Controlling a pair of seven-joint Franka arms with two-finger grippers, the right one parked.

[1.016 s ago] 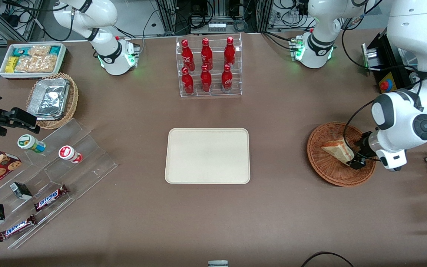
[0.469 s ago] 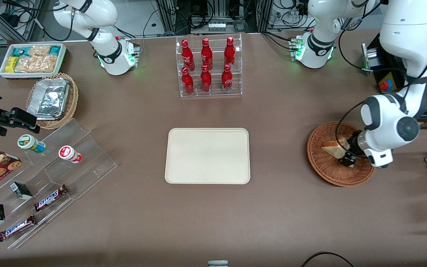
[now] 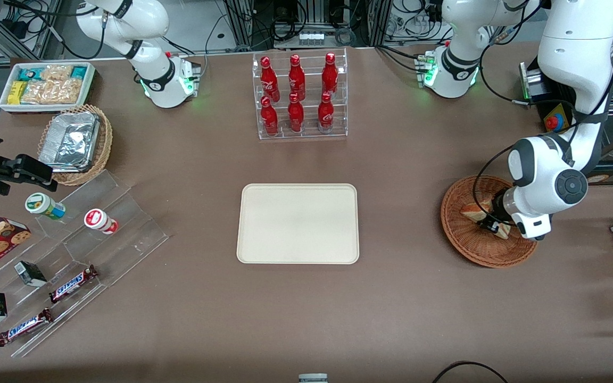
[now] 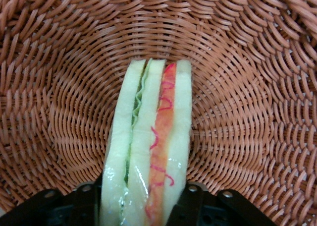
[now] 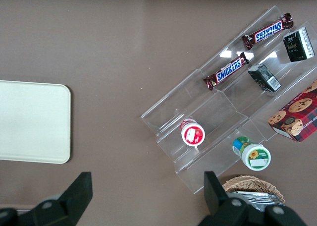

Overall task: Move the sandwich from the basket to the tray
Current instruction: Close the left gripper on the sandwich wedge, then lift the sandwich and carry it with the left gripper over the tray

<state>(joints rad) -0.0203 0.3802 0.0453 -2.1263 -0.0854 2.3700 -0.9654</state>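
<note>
1. The gripper (image 3: 493, 226) is down inside the basket (image 3: 466, 247), its black fingers (image 4: 190, 198) set one on each broad bread face of the sandwich (image 4: 148, 146). In the wrist view the fingers touch or nearly touch the bread, a narrow spread matched to the wedge's thickness. I judge it is closing on the sandwich or has just gripped it, but a firm hold cannot be confirmed.

2. The sandwich stands on edge between the fingers, its layered cut side toward the wrist camera, with green filling on one side and orange-red on the other. Squeezing across the flat bread faces suits the clear wrap, since they give broad contact and the filling is not crushed edgewise.

3. In the front view the sandwich (image 3: 474, 210) is in the basket and not visibly lifted clear, so the transfer has not started.

4. The tray (image 3: 298, 223) lies well apart from the gripper, toward the parked arm's end of the surface, flat and with nothing on it. Its low rim means only a small lift is needed before setting down.

5. The likely next need is a straight rise over the basket's woven wall before travelling to the tray; the slick wrap could let the wedge slip or tilt.
</note>
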